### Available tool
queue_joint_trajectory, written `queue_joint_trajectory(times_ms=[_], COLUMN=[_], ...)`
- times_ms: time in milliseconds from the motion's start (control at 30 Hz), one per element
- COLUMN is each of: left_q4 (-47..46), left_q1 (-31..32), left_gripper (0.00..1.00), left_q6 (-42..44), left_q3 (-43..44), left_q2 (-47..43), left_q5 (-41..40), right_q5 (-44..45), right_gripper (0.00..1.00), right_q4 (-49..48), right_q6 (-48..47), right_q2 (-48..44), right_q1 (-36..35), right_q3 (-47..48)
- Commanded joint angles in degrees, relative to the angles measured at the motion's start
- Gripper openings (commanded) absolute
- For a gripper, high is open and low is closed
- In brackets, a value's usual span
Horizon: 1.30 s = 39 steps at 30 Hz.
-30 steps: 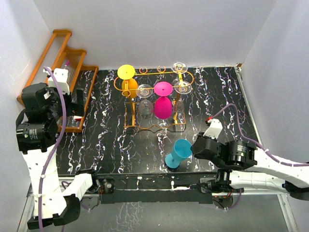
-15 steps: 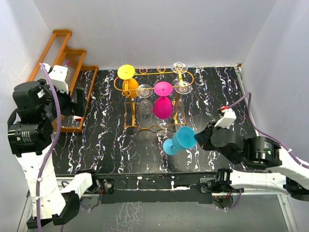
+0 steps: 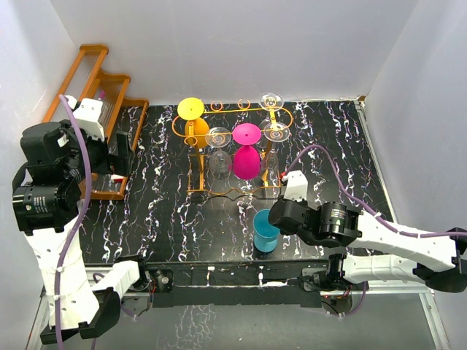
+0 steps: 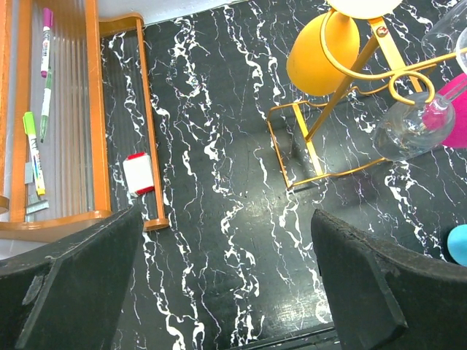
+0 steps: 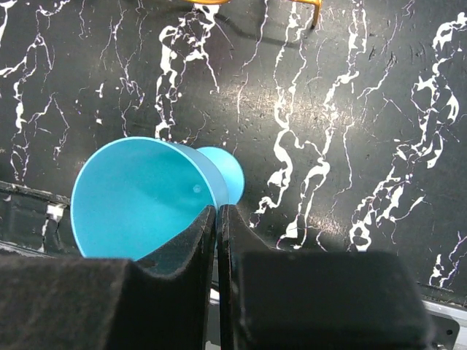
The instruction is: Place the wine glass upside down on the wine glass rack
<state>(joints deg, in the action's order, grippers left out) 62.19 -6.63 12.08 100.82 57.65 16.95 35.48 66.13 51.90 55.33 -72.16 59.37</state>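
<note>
The blue wine glass (image 3: 266,231) (image 5: 139,197) is near the table's front edge, bowl opening upward. My right gripper (image 3: 277,219) (image 5: 217,211) is shut on its rim, one finger inside the bowl and one outside. The glass's foot (image 5: 225,172) shows beyond the bowl; I cannot tell whether it touches the table. The orange-gold wine glass rack (image 3: 233,188) (image 4: 321,117) stands mid-table behind it. My left gripper (image 3: 117,157) (image 4: 226,292) hangs open and empty over the left of the table.
A yellow glass (image 3: 193,120), a pink glass (image 3: 246,153) and clear glasses (image 3: 273,124) hang upside down on the wire rack. A brown wooden stepped rack (image 3: 95,87) with markers stands at the far left, a small red-and-white block (image 4: 139,173) inside its lowest step. White walls enclose the table.
The right arm turned the blue glass from tilted on its side to bowl upward. The left arm rose slightly, then stayed still.
</note>
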Motion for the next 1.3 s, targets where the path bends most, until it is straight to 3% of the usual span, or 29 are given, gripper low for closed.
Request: queue_joint_trajectory(times_ms=[0, 133, 367, 600, 900, 1033, 1267], left_q4=[-0.7, -1.1, -1.6, -1.5, -1.0, -0.7, -0.3], left_q1=[0.1, 0.1, 0.0, 0.1, 0.2, 0.2, 0.2], left_gripper=[0.97, 0.97, 0.97, 0.97, 0.97, 0.97, 0.97], left_q6=[-0.8, -0.7, -0.3, -0.2, 0.3, -0.1, -5.1], left_q3=[-0.7, -1.2, -2.7, -3.8, -3.7, -1.4, 11.5], left_q2=[-0.6, -0.9, -1.7, -2.2, -2.5, -2.1, 1.9], left_q5=[0.4, 0.1, -0.9, -1.0, -1.8, -2.2, 0.1], right_q5=[0.1, -0.1, -1.8, -2.8, -4.9, -2.3, 4.6], right_gripper=[0.08, 0.08, 0.18, 0.19, 0.08, 0.08, 0.08], right_q4=[-2.9, -3.0, -3.0, -3.3, -3.4, -0.8, 0.2], right_q6=[-1.3, -0.8, -0.4, -1.1, -3.2, -2.4, -3.0], right_q2=[-0.5, -0.6, 0.3, 2.2, 3.8, 2.4, -5.4], right_q1=[-0.1, 0.0, 0.4, 0.7, 2.4, 2.4, 2.4], right_q3=[0.8, 0.5, -1.1, -1.7, -1.2, 3.6, 18.4])
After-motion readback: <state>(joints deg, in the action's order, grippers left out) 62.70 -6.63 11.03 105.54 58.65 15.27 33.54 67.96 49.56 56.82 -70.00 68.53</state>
